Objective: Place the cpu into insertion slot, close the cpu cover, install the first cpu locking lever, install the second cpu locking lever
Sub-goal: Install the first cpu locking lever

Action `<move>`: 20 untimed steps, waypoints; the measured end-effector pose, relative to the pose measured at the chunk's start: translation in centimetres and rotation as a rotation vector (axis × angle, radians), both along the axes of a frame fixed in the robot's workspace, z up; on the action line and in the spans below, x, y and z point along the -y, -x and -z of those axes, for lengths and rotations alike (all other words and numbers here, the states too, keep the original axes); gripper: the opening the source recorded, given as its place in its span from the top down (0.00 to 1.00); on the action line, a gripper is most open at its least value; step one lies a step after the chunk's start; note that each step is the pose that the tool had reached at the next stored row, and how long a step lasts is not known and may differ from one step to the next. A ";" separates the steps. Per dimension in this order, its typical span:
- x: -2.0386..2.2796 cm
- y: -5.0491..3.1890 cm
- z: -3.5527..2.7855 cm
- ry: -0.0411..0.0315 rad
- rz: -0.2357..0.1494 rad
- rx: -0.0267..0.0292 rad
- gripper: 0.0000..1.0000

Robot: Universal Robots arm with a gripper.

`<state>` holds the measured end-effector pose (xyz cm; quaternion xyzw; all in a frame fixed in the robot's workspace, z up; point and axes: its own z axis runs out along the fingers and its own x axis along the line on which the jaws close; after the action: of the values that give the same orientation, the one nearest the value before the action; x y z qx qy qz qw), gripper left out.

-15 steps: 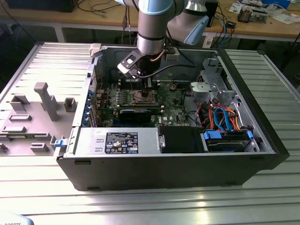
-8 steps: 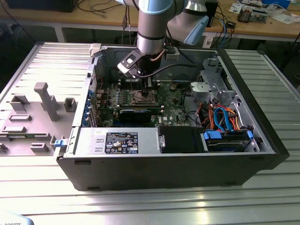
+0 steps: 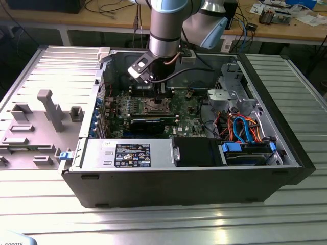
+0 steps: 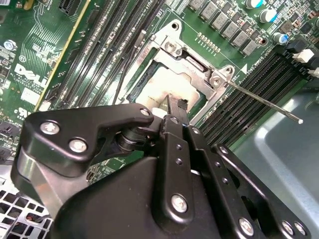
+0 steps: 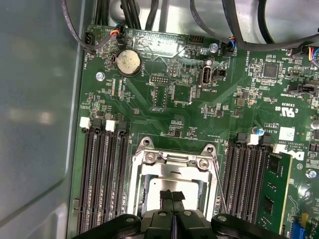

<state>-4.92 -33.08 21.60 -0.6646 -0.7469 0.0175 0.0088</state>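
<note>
The cpu lies in the insertion slot on the green motherboard, its silver top showing through the cut-out of the cpu cover. The cover lies flat around the chip. My gripper is shut, both fingertips pressed together over the middle of the chip with nothing between them. In the second wrist view the gripper stands on the cpu inside the cpu cover. One thin wire locking lever sticks out free past the memory slots. A second locking lever runs along the other side.
Black memory slots flank the socket on both sides, one with a green memory stick. The case wall, loose cables, a drive cage and the power supply surround the board.
</note>
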 end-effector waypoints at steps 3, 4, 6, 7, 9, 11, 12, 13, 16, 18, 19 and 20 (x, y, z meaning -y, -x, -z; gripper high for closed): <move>0.00 0.00 -0.20 0.0000 0.000 0.0000 0.89; 0.00 0.00 -0.28 0.0001 0.000 0.0000 0.89; 0.00 0.00 -0.47 0.0001 0.000 -0.0001 0.89; 0.00 0.00 -0.53 0.0000 0.000 0.0000 0.89; 0.00 0.00 -0.78 0.0000 0.000 -0.0001 0.89; 0.00 0.00 -1.13 0.0001 0.000 -0.0001 0.89; 0.00 0.00 -1.22 0.0000 0.000 0.0000 0.89; 0.00 0.00 -1.32 0.0000 0.000 -0.0001 0.89; 0.00 0.00 -1.71 0.0001 0.000 -0.0001 0.89; 0.00 0.00 -1.93 0.0000 0.000 -0.0001 0.89; 0.00 0.00 -2.17 0.0000 0.000 0.0000 0.89; 0.00 0.00 -2.27 0.0000 0.000 0.0000 0.89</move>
<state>-4.92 -33.08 23.86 -0.6646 -0.7469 0.0175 0.0088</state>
